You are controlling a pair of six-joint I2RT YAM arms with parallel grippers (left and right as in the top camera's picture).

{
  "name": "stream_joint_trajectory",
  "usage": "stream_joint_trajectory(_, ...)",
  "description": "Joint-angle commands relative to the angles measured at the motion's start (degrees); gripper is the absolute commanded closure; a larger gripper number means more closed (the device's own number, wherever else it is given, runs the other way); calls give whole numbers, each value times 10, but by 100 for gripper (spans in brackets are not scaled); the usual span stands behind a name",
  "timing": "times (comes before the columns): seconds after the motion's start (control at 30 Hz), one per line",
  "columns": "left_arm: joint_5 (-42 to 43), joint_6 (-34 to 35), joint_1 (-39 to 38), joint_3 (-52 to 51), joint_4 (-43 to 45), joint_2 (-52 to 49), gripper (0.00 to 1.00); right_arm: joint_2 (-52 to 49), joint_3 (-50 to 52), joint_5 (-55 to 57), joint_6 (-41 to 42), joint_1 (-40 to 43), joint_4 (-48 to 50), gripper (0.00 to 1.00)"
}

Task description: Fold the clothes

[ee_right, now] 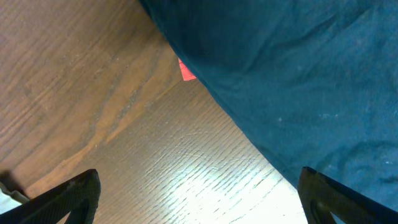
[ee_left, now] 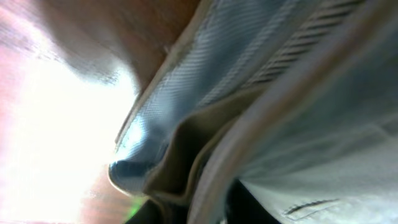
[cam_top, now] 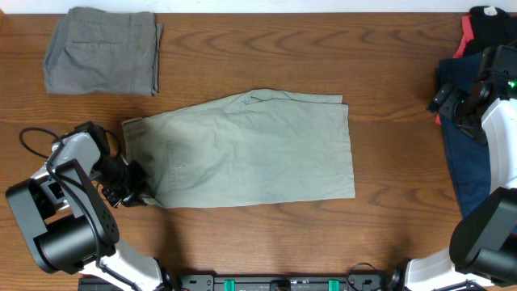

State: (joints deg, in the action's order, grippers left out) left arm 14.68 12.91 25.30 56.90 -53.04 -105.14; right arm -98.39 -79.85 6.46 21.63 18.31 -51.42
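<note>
Grip on the corner is what counts for this step: the pale grey-green cotton shorts [cam_top: 250, 149] lie flat mid-desk, apparently already doubled once, waistband end to the left and leg hems to the right. The left end effector [cam_top: 132, 192] sits right at the near-left corner of that waistband end. Its wrist cam shows blurred cloth [ee_left: 205, 81], with bare, glaring desk at the left, layered edges v. close, so I can't tell whether the fingers are pinched on it or just alongside. The right end effector [cam_top: 452, 100] hangs well apart, over the dark navy garment [cam_top: 468, 174] at the right edge, its fingers spread wide w/ nothing between them [ee_right: 199, 202]. Judging from this, the step in hand is prob. a straightening pull, drawing the waistband end left, away from the hems. To do it well:

- Catch all layers at the corner, not just the top ply, else the fold splits.
- Lift only enough to clear the brown wood-grain desk [cam_top: 266, 250].
- Travel parallel to the long edge so the edges line up.
- Ideally bring the right arm to the far-left corner, so the waistband moves level rather than dragging diagonally from one point.

Risk: a one-corner pull skews the cloth. The folded darker grey shorts [cam_top: 101, 50] at far left, and the red garment [cam_top: 462, 47] and black garment [cam_top: 493, 20] at far right, are clear of the path.
</note>
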Motion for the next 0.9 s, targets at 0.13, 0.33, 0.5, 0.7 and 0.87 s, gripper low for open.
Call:
stream_joint_trajectory(0.13, -2, -30, 0, -12, 75, -23, 94, 6, 0, 7, -7, 1, 0, 1)
stream_joint_trajectory(0.33, -7, -39, 0, 13, 55, -8, 94, 6, 0, 7, -7, 1, 0, 1)
stream_joint_trajectory(0.5, -38, -25, 0, 28, 32, 44, 94, 5, 0, 7, -7, 0, 0, 1)
stream_joint_trajectory(0.7, -158, 40, 0, 92, -51, 109, 94, 5, 0, 7, -7, 1, 0, 1)
stream_joint_trajectory(0.87, -158, 43, 0, 210, -151, 123, 94, 5, 0, 7, -7, 1, 0, 1)
